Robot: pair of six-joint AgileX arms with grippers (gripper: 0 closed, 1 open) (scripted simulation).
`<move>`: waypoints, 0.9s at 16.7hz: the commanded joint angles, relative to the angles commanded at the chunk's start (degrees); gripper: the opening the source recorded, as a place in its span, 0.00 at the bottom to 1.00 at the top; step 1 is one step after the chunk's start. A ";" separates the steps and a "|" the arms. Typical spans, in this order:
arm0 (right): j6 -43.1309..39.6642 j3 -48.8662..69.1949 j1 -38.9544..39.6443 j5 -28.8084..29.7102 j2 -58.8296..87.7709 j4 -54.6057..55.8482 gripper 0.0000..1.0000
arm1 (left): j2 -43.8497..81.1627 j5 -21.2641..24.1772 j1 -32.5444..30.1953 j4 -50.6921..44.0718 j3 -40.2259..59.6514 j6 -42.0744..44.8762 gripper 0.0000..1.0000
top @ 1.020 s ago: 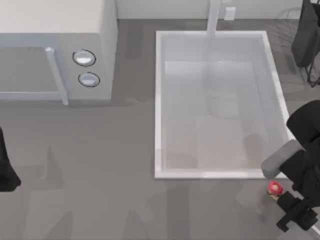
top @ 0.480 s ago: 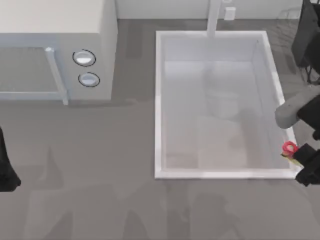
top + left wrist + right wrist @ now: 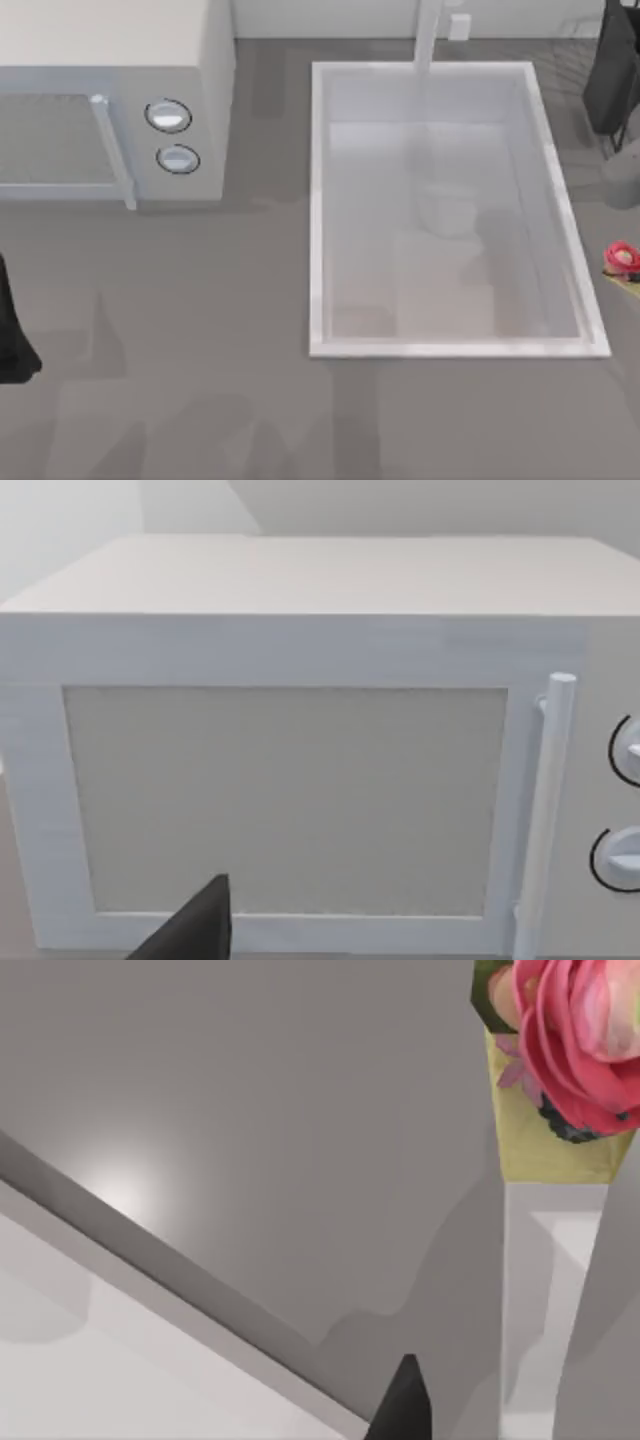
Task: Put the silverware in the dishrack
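Note:
The silverware (image 3: pixel 622 256) hangs at the top view's right edge, just right of the sink's long side, its red-pink head towards the sink. In the right wrist view its rose-like head (image 3: pixel 585 1035), yellow neck and white handle run down between the fingers of my right gripper (image 3: pixel 505 1390), which is shut on it. The dishrack (image 3: pixel 572 45) shows as thin dark wires at the back right corner, beyond the silverware. My left arm (image 3: pixel 10 340) is parked at the left edge, facing the microwave.
The big white sink basin (image 3: pixel 320 200) fills the middle right, with a faucet post (image 3: pixel 428 35) at its back rim. A microwave (image 3: pixel 110 110) stands at the back left. A dark upright shape (image 3: pixel 612 70) sits by the rack.
My right gripper has carried the silverware from the counter in front of the sink's right corner, up along the sink's right side towards the back and right. The left arm stayed still.

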 joint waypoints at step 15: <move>8.00 -5.24 -29.66 -17.72 -10.05 39.68 0.00 | 0.00 0.00 0.00 0.00 0.00 0.00 1.00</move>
